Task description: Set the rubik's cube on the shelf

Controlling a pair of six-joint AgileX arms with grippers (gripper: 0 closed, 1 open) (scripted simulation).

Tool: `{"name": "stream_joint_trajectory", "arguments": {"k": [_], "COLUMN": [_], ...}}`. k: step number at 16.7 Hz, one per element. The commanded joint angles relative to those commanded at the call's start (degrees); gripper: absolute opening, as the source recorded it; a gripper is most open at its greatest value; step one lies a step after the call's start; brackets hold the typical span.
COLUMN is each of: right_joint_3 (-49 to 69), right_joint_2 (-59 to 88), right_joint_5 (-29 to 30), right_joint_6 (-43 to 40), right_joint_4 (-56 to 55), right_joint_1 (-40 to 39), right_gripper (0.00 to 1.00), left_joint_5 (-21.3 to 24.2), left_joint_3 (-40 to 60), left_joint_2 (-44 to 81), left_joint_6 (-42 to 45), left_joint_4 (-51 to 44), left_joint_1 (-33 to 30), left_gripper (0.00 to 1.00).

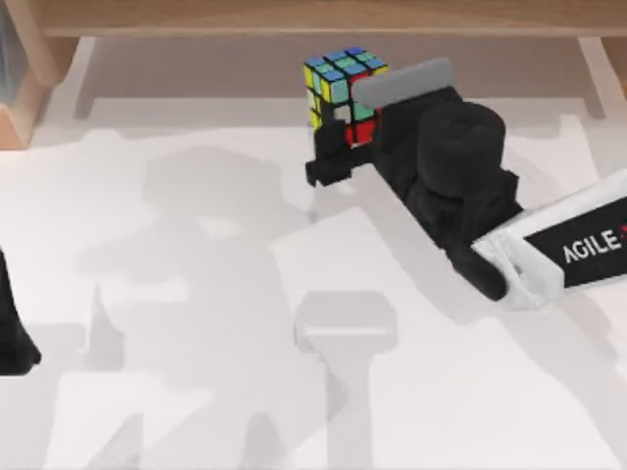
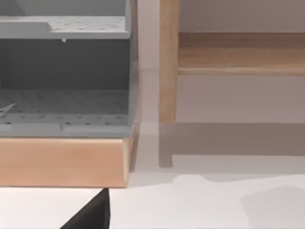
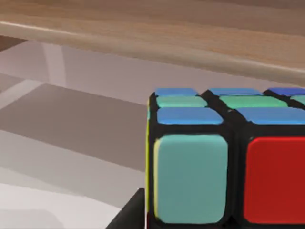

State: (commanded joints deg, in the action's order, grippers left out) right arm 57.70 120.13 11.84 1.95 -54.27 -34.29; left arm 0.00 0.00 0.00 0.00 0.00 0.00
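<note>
Light-brown wood of the shelf across the far edge of the top view, with wooden uprights at its ends and the white table in front. Just short of that board, held in the right gripper: the rubik's cube, blue and green tiles up, a red tile and yellow edge on the sides, lifted clear of the table and a little tilted. Clamped on the cube from the near side, one dark finger reaching past it on the left, a grey bar on the gripper's body to its right. Black wrist and white arm trailing off toward the right side of the table.

From the right wrist view, the rubik's cube close up, a pale teal tile beside a red one, blue and green rows on top, the shelf edge running above and beyond it, not touching.

Left arm parked at the left edge of the table, a black part showing. In the left wrist view, a shelf side panel and a grey perforated rack on a wooden base; left claw's state cannot be told.
</note>
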Motion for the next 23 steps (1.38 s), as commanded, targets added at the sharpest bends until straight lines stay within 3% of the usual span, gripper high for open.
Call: {"name": "stream_joint_trajectory", "arguments": {"k": [5, 9, 17, 23], "right_joint_3": [-4.0, -5.1, -5.0, 4.7], "right_joint_2": [-0.8, -0.4, -0.2, 3.9], "right_joint_5": [11.9, 18.0, 18.9, 15.7], "right_joint_6": [-4.8, -7.3, -7.7, -8.2], "right_joint_4": [-17.2, -24.7, -25.8, -22.4], "right_joint_1": [1.9, 4.5, 4.8, 6.5], "right_gripper": [0.0, 0.0, 0.0, 0.0], "left_joint_5": [0.0, 0.0, 0.0, 0.0], "left_joint_3": [0.0, 0.0, 0.0, 0.0], "left_joint_2": [0.0, 0.0, 0.0, 0.0], "left_joint_6": [0.0, 0.0, 0.0, 0.0], "left_joint_4": [0.0, 0.0, 0.0, 0.0], "left_joint_1": [0.0, 0.0, 0.0, 0.0], "left_gripper": [1.0, 1.0, 1.0, 1.0]}}
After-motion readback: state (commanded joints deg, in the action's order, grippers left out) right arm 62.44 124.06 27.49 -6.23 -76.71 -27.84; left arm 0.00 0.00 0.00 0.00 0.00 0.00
